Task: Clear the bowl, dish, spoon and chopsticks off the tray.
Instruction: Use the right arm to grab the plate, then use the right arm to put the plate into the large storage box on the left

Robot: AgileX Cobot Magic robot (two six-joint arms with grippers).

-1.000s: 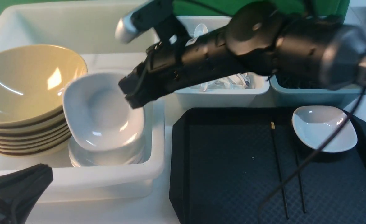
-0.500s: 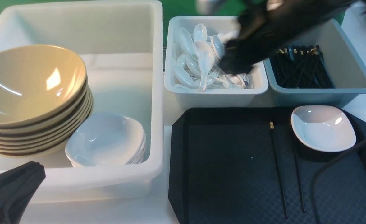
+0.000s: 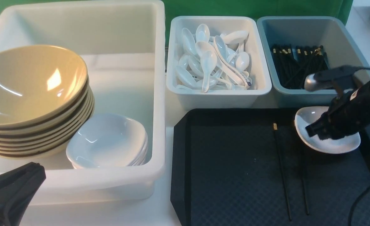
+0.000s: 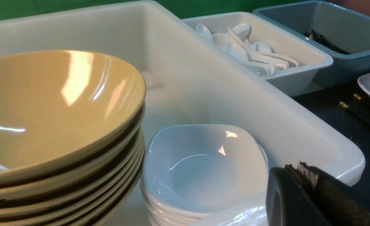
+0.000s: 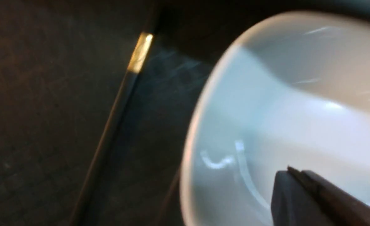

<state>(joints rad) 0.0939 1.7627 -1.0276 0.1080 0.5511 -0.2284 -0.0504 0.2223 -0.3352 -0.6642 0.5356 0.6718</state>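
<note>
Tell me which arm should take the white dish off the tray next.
Right. The right gripper hangs over the white dish on the tray; the left gripper sits far off, by the big white tub.

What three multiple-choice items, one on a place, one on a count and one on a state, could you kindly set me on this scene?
1. Where does the white dish beneath the right gripper lie?
A: in the large white tub. B: in the blue-grey tub. C: on the black tray.
2. How many chopsticks lie on the tray?
A: two. B: one. C: four.
3. How is the right gripper?
A: wide open. B: shut. C: shut on a chopstick.

Answers:
1 C, the dish sits in the tray's far right corner.
2 A, a pair lies side by side just left of the dish.
3 B, the right wrist view shows its tips together over the dish.
</note>
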